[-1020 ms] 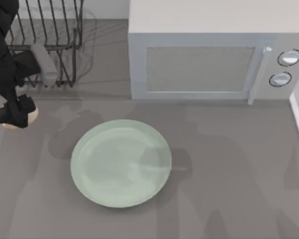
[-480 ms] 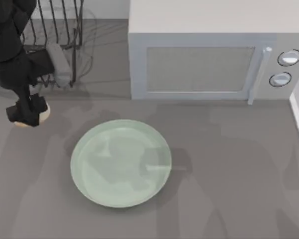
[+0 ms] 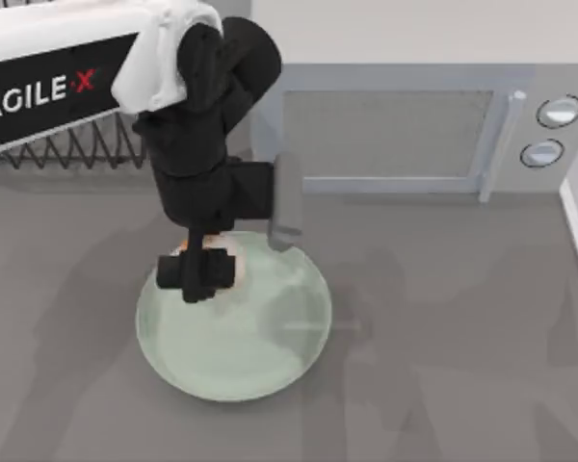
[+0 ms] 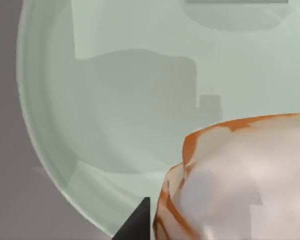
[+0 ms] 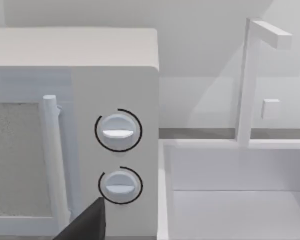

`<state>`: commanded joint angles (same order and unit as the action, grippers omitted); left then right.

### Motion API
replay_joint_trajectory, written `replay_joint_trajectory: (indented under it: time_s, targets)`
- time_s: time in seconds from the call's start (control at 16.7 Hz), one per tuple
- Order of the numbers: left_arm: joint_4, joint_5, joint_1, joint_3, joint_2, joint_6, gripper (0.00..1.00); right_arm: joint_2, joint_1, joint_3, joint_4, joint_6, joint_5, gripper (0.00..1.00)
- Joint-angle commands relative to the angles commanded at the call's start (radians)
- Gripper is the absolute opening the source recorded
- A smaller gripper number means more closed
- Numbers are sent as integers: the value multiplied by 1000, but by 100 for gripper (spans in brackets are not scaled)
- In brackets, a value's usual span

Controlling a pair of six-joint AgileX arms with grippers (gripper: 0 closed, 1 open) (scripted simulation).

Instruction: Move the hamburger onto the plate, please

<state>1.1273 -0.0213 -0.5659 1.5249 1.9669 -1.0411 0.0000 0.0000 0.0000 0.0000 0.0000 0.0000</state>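
The hamburger, a small cream lump with orange patches, hangs over the far-left part of the pale green plate. My left gripper is shut on it from above. In the left wrist view the hamburger looms close, with the plate's rim and glossy floor beneath it. I cannot tell whether the hamburger touches the plate. My right arm is parked off to the right; a dark part of my right gripper faces the microwave's knobs.
A grey microwave stands behind the plate, its handle and two knobs at the right. A black wire rack sits at the back left, partly under my left arm. A white basin borders the table's right edge.
My left arm has swung right from beside the wire rack, carrying the hamburger from the table's left side to above the plate. The plate has stayed put.
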Motion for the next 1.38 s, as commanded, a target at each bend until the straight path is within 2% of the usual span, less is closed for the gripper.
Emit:
replay_joint_trajectory:
  time_s: [0.18, 0.42, 0.84, 1.08, 1.38]
  targets:
    - [-13, 0, -50, -4, -3, -1, 0, 0, 0, 0, 0, 0, 0, 100]
    - [-14, 0, -46, -4, -4, -2, 0, 0, 0, 0, 0, 0, 0, 100]
    - [-166, -1, -49, -109, 44, -2, 0, 0, 0, 0, 0, 0, 0, 100]
    - [-175, 0, -50, -116, 48, -2, 0, 0, 0, 0, 0, 0, 0, 100]
    - [-175, 0, -50, -116, 48, -2, 38, 0, 0, 0, 0, 0, 0, 100]
